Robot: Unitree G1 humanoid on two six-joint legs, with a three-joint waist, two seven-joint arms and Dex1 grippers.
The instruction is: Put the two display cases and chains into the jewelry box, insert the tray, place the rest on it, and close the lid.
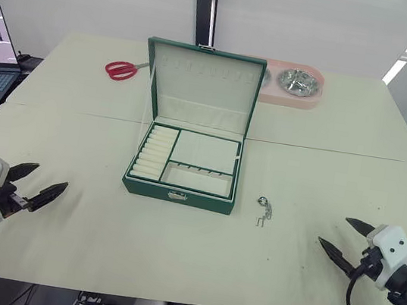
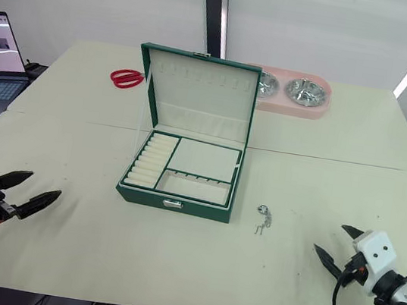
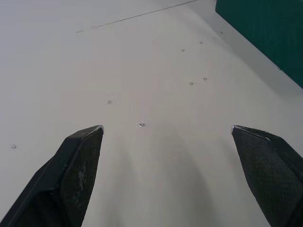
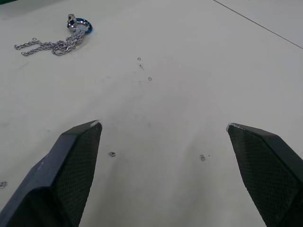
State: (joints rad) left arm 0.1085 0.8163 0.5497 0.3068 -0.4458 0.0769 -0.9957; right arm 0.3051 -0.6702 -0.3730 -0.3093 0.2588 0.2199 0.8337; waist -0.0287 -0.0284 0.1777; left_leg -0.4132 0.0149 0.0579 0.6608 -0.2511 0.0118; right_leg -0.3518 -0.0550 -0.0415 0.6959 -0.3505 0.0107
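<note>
From my head cam, the dark green rectangular jewelry box (image 1: 186, 167) sits mid-table, its cream-lined lid (image 1: 204, 85) upright and the ribbed cream tray (image 1: 187, 161) inside. A small silvery chain (image 1: 263, 210) lies just right of it.

Left wrist cam: left gripper (image 3: 168, 137), fingers wide apart over bare table.

Right wrist cam: right gripper (image 4: 163, 130) spread open too, chain ahead.
</note>
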